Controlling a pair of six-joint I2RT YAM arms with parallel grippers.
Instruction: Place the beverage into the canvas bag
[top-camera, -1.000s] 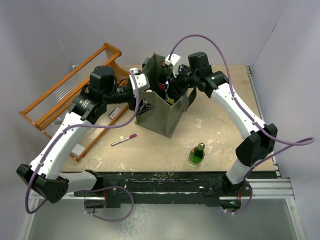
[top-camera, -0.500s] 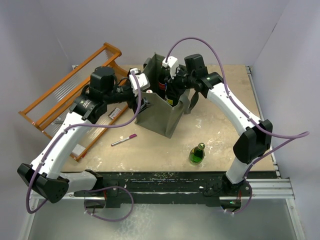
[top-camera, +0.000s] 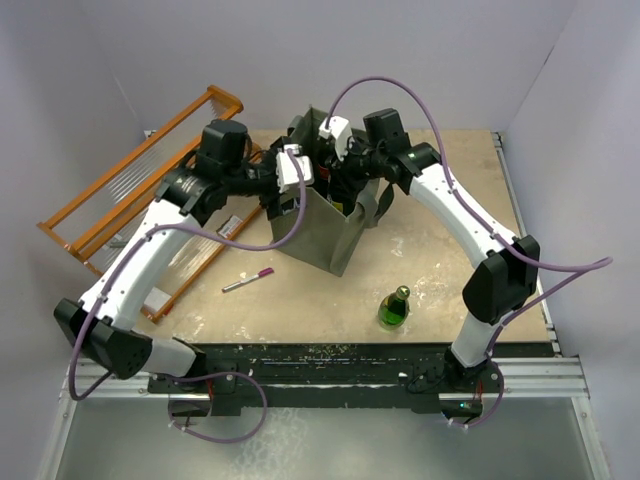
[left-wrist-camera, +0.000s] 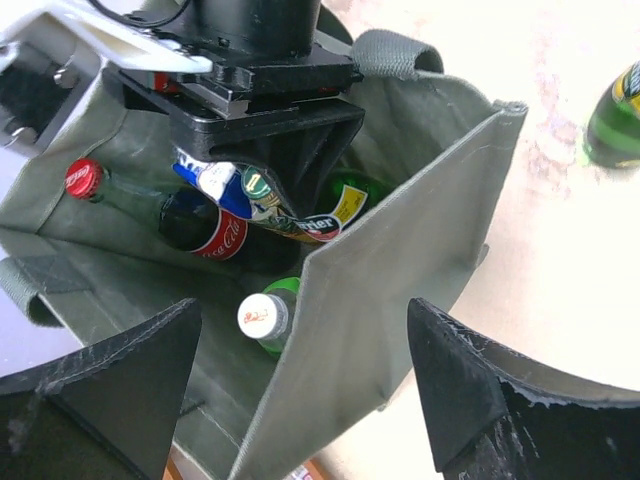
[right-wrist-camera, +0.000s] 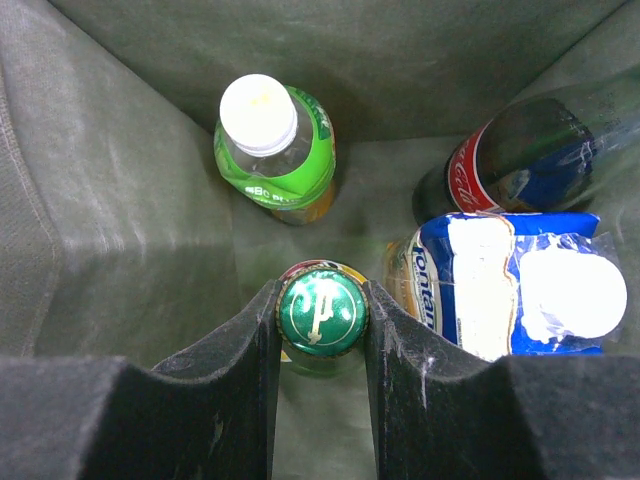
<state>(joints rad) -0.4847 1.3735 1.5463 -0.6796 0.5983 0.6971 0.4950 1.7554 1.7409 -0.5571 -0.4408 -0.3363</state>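
Nearest me, a spare bottle (top-camera: 395, 307) stands on the table (top-camera: 450, 250), well apart from both arms. Farther in, my left gripper (left-wrist-camera: 300, 345) is spread wide over the bag (left-wrist-camera: 400, 260) wall, holding nothing. Inside the bag, my right gripper (right-wrist-camera: 321, 300) pinches the beverage (right-wrist-camera: 322, 312) by its cap. The bottle is upright, straight below the fingers; I can't tell whether it touches bottom.

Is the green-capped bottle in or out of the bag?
In: the right gripper holds the green-capped bottle between the canvas bag walls, beside other drinks.
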